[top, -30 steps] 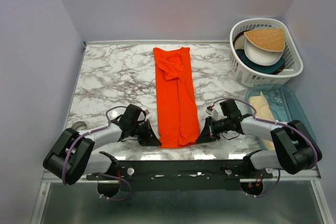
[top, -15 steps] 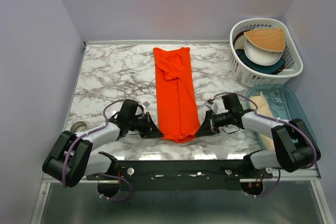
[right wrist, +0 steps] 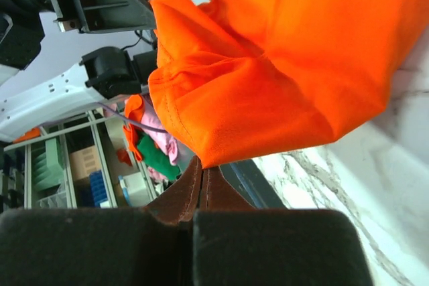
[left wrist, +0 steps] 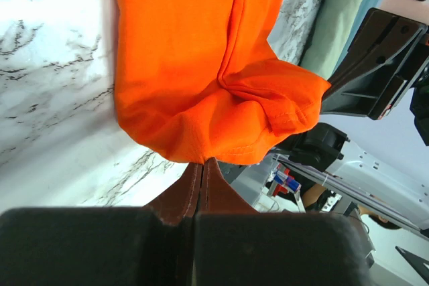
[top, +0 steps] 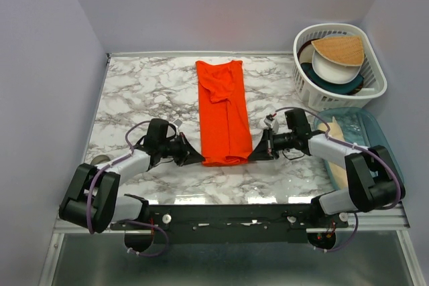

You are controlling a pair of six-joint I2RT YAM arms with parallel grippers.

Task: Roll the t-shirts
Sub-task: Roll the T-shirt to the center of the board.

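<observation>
From above, the t-shirt [top: 224, 108] lies mid-table as a narrow strip, with its long axis running near to far. My left gripper [top: 193, 157] and right gripper [top: 257, 155] flank its near end.

Left wrist: my jaws are clenched on the near-left corner. The cloth looks thin, light and floppy, so I judge the corners the best hold.

Right wrist: my jaws are likewise clamped, on the near-right corner.

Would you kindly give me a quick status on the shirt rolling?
Left gripper shut on t-shirt near-left corner. Right gripper shut on near-right corner. Near hem bunched up. Basket far right, well clear.
</observation>
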